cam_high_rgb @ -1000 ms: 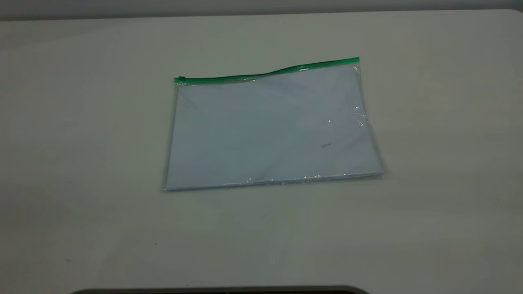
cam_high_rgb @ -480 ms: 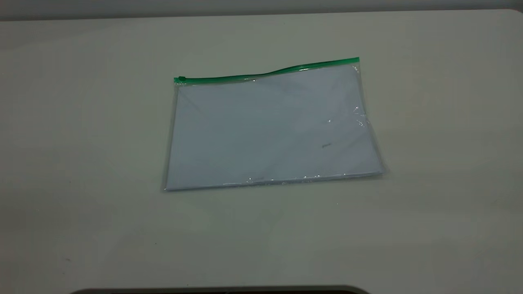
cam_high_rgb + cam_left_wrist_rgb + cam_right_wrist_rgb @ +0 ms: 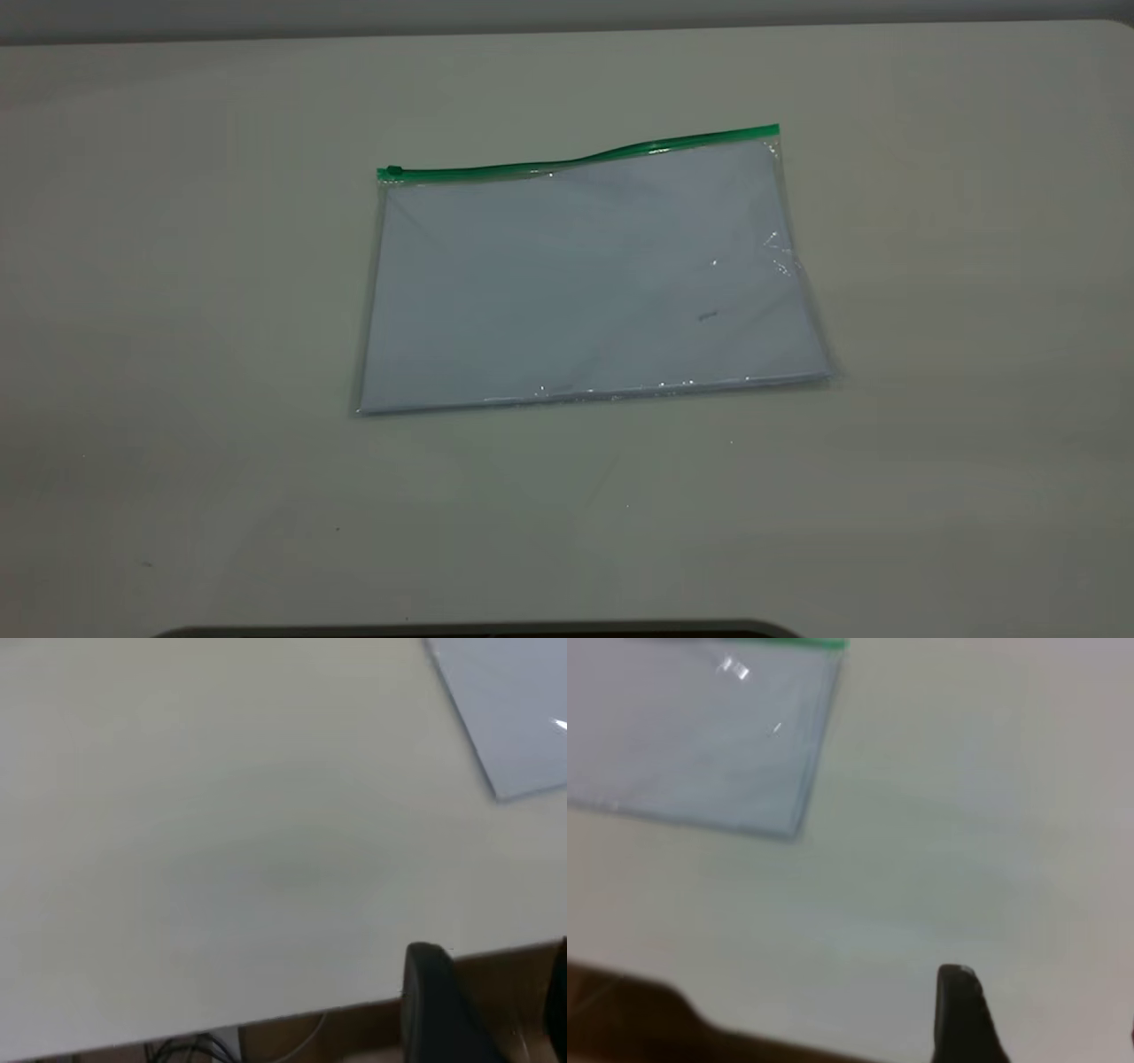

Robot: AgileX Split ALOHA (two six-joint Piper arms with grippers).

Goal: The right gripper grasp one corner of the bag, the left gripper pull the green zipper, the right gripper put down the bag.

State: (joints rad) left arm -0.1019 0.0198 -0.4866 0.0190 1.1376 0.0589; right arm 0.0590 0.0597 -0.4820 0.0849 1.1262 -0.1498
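Surface (image 3: 177, 354) carries the bag (image 3: 585, 283) flat, mid-surface, nothing touching it. Green zipper (image 3: 576, 160) on its far edge, slider (image 3: 394, 170) at the left end. Left tool (image 3: 496, 1010) and right tool (image 3: 1036, 1019) near the surface edge; each probably open, jaws apart.
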